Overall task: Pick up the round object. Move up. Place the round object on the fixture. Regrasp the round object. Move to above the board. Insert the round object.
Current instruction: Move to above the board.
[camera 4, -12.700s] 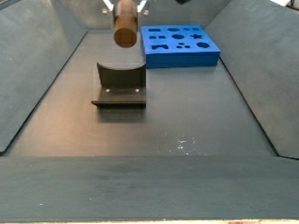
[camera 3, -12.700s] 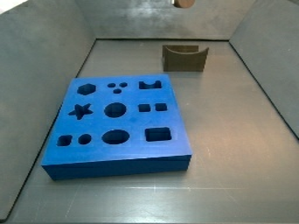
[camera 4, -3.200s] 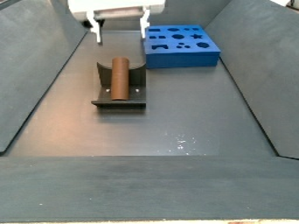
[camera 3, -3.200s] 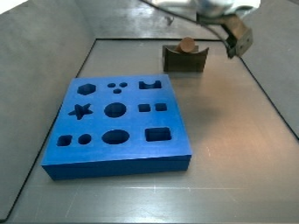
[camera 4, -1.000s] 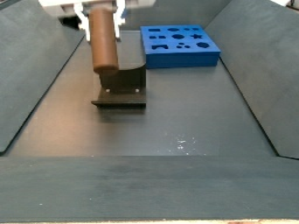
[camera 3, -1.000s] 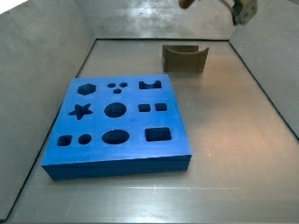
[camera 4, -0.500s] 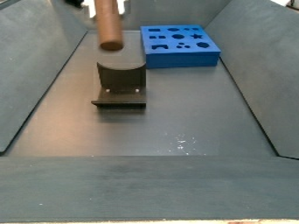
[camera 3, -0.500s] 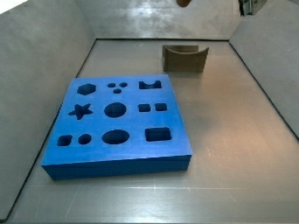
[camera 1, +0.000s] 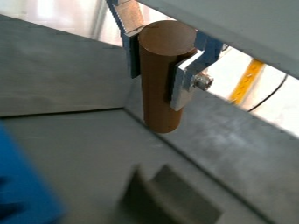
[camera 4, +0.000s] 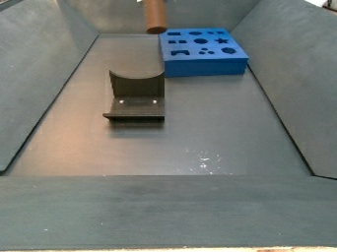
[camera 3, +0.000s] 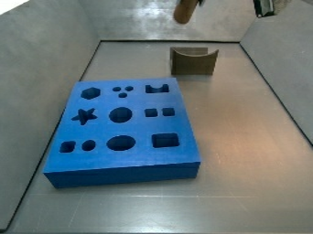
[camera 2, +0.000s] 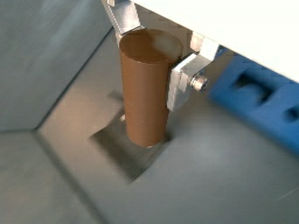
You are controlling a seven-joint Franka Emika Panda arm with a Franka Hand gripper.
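Note:
The round object (camera 1: 162, 83), an orange-brown peg, hangs upright with my gripper (camera 1: 158, 57) shut on its upper part in both wrist views (camera 2: 146, 87). Silver fingers (camera 2: 184, 74) press on either side of it. In both side views only the peg's lower end (camera 3: 184, 10) (camera 4: 153, 14) shows at the top edge, high above the floor; the gripper itself is out of frame there. The dark fixture (camera 3: 193, 60) (camera 4: 134, 94) stands empty below, also seen under the peg (camera 2: 126, 147). The blue board (camera 3: 123, 128) (camera 4: 202, 49) lies flat with its cut-out holes open.
Sloping grey walls (camera 4: 39, 89) enclose the floor on all sides. A dark part of the arm (camera 3: 262, 7) shows at the upper corner in a side view. A yellow bar (camera 1: 247, 83) runs outside the wall.
The peg, lifted off the fixture about a second ago, has risen further and shifted sideways from over the fixture toward the board. It is still gripped.

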